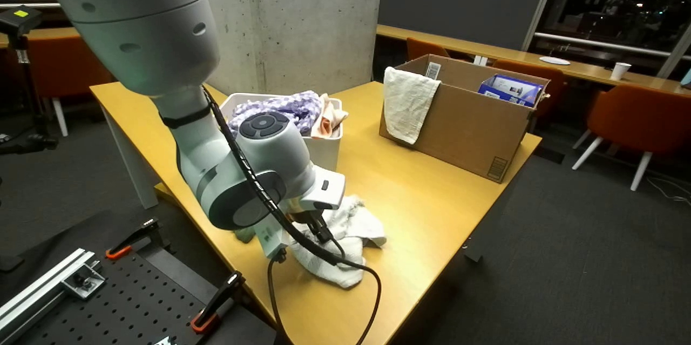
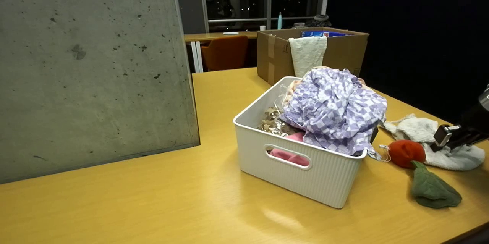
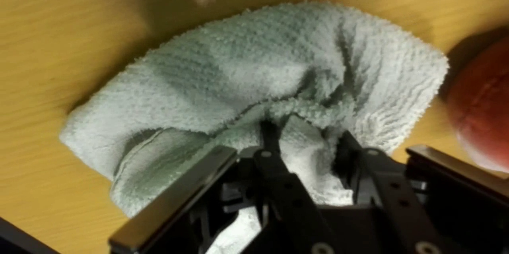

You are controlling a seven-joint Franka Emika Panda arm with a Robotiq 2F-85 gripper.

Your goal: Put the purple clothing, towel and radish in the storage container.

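Near the gripper (image 3: 308, 138), the storage container (image 2: 324, 179) holds purple clothing (image 2: 336, 106) heaped over its rim; farther off, a cardboard box (image 1: 459, 132) holds a blue package (image 1: 510, 90). The fingers (image 3: 279, 174), partly apart, reach into the towel (image 3: 246, 67) below; I can't tell whether they grip. A radish (image 2: 407, 153) lies just beside, on the table (image 1: 372, 156); orange chairs (image 1: 642, 121) well beyond.

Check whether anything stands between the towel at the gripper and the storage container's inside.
Yes: the side wall of the storage container, and purple clothing heaped above its rim nearest the towel. The radish sits beside the towel, towards the container.
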